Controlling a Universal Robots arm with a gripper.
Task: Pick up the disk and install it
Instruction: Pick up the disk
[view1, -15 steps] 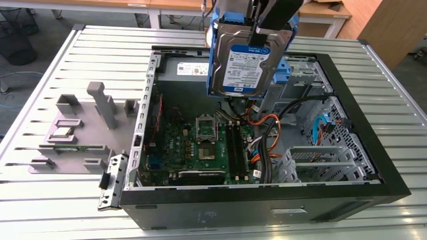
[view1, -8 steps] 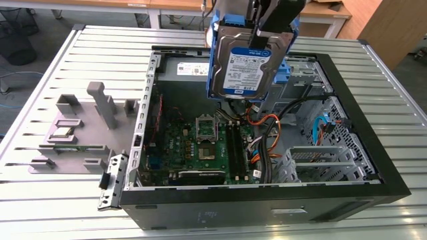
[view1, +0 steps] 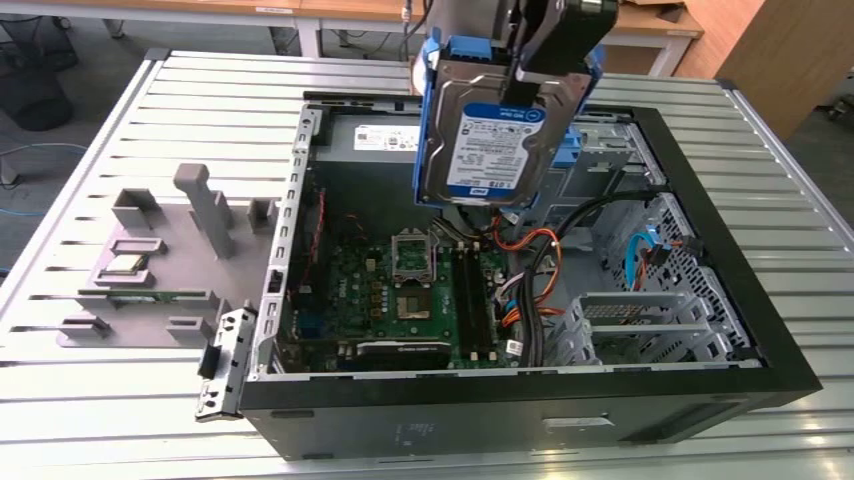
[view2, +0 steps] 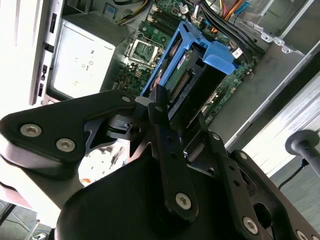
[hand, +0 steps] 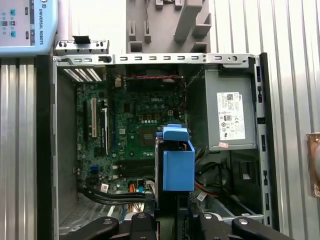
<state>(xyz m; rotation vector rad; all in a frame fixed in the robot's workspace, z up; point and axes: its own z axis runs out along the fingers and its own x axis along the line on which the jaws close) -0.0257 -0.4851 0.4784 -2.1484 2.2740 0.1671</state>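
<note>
The disk hangs on edge in the air above the open computer case, label facing the exterior view, clipped in its blue carrier frame. My gripper comes down from above and is shut on the disk's upper part. In the second wrist view the black fingers clamp the disk from both sides, blue frame end pointing at the motherboard. In the first wrist view the disk stands edge-on over the case's interior, just ahead of my gripper.
Inside the case lie the green motherboard, orange and black cables, a metal drive cage and the grey power supply box. A grey fixture with upright posts sits on the slatted table at the exterior view's left.
</note>
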